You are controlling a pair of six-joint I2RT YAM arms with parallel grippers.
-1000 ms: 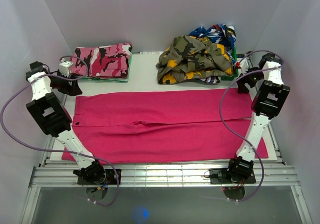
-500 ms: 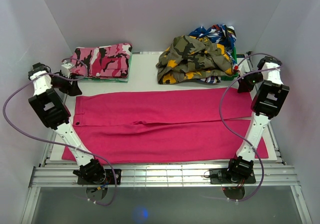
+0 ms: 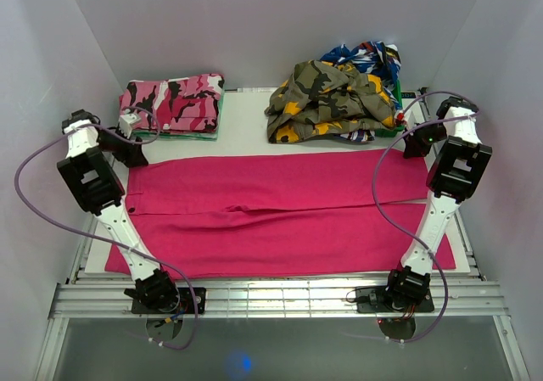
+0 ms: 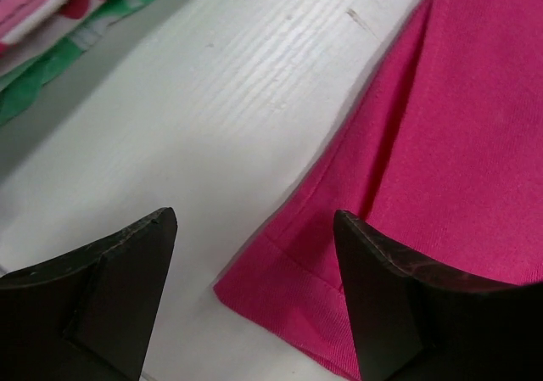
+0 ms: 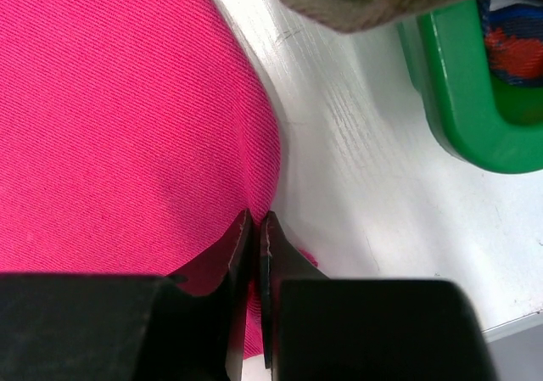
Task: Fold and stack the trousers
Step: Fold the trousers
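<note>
Seen from above, the trousers (image 3: 280, 215) lay spread flat on the counter (image 3: 246, 131), their long axis running crosswise from one arm to the other, waistband toward the left fingers (image 3: 129, 154) and leg hems toward the right fingers (image 3: 414, 148). Each set of fingers sat at a far corner of the cloth, the left at the waistband corner and the right at the hem corner, so neither arm had to reach for its end. A folded pink camouflage pair (image 3: 174, 103) lay beyond the left fingers, and an olive camouflage heap (image 3: 331, 101) beyond and inboard of the right ones. In the left wrist view, the left fingers stood wide apart and held nothing. The waistband corner (image 4: 254, 283) lay on the counter in the gap between them, the cloth running on under and past the right-hand tip. In the right wrist view, the right fingers were drawn narrow, almost tip to tip, on the hem edge (image 5: 263, 186). A crease led straight into them, and they appeared to be pinching the cloth. Bare counter and a green bin (image 5: 462, 101) lay off to their outer side. The left fingers would likely have to close on the waistband corner before both far corners could be lifted toward the near edge.
</note>
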